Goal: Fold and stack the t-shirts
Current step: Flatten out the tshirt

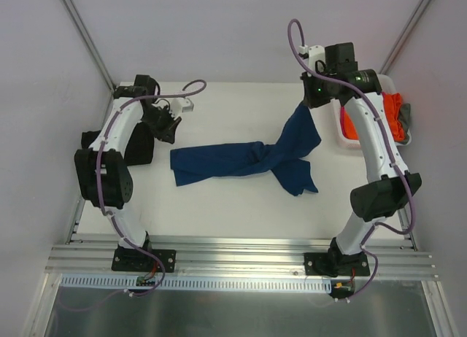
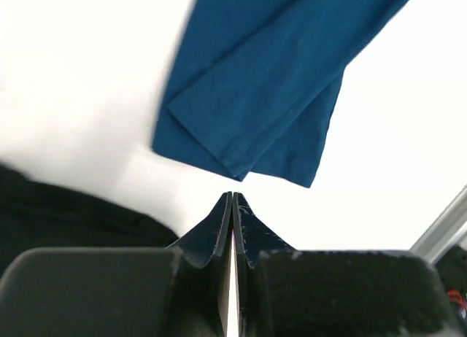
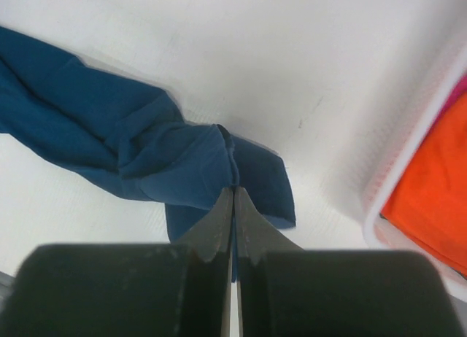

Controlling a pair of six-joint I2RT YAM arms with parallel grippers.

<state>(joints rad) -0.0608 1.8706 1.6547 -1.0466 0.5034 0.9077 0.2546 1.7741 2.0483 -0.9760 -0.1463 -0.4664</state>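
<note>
The blue shirt (image 1: 241,158) lies twisted on the table (image 1: 219,206), not yet spread flat. The right gripper (image 3: 233,192) is pinched shut — it seems to hold one end up. The left gripper (image 2: 232,200) is shut on nothing, just beside the other end. Next it must open, grab that end and pull.

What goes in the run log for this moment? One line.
left gripper: shut, empty | right gripper: shut on navy t-shirt | shirt: twisted, unfolded
</note>
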